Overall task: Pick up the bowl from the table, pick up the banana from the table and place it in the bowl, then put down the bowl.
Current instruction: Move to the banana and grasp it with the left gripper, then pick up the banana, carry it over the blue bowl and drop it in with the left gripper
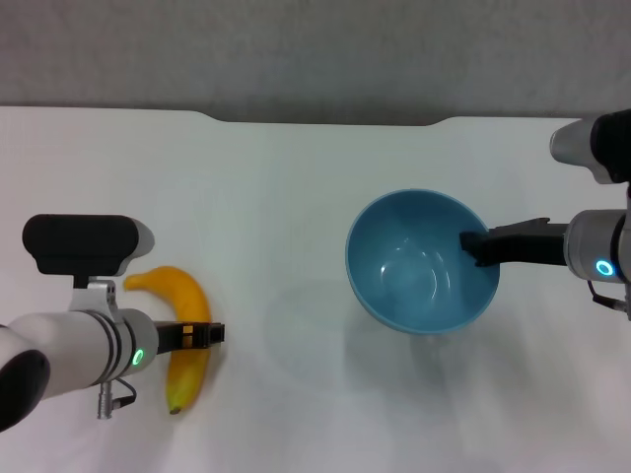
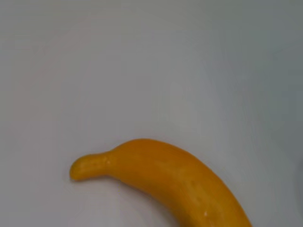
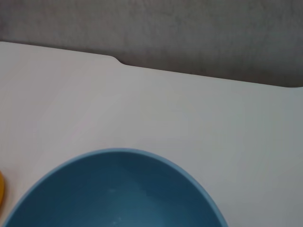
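Note:
The light-blue bowl (image 1: 414, 266) is at the right of the table (image 1: 296, 197). My right gripper (image 1: 475, 246) is shut on its right rim, one dark finger inside the wall; a faint shadow to the bowl's left suggests it is held a little above the table. The bowl's rim fills the lower part of the right wrist view (image 3: 118, 189). The yellow-orange banana (image 1: 182, 296) lies at the left, stem towards the far side. My left gripper (image 1: 202, 335) sits across its middle. The left wrist view shows the banana's stem end (image 2: 161, 175) close up on the table.
The white table has a notched far edge (image 1: 325, 122) against a grey wall. Bare tabletop (image 1: 286, 296) lies between the banana and the bowl. A sliver of the banana (image 3: 1, 189) shows at the edge of the right wrist view.

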`<state>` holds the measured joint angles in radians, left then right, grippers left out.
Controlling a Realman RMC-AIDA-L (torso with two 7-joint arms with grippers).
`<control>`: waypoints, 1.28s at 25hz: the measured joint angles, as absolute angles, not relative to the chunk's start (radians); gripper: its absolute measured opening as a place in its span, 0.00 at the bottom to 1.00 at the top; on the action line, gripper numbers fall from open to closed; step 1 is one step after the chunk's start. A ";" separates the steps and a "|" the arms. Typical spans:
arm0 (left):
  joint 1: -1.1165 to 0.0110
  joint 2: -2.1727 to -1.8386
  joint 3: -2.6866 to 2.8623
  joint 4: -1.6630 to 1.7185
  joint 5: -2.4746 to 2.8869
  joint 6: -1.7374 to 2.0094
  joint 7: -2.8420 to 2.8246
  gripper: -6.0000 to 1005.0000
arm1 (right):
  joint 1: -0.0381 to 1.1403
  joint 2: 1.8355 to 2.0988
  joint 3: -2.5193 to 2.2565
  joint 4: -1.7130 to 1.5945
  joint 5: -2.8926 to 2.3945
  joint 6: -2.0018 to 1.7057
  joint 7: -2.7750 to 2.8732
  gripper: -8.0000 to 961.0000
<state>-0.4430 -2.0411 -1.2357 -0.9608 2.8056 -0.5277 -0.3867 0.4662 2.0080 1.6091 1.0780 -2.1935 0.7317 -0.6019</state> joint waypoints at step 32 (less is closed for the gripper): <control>-0.118 -2.036 -1.394 -1.565 2.592 -0.527 -0.107 0.53 | 0.541 2.007 1.532 0.914 -2.086 0.705 -0.607 0.04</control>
<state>-0.1181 -2.0362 -1.3941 -1.5653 2.5919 -0.5265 -0.1069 0.5411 2.0072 1.5322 0.9144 -2.0857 0.7054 -0.6071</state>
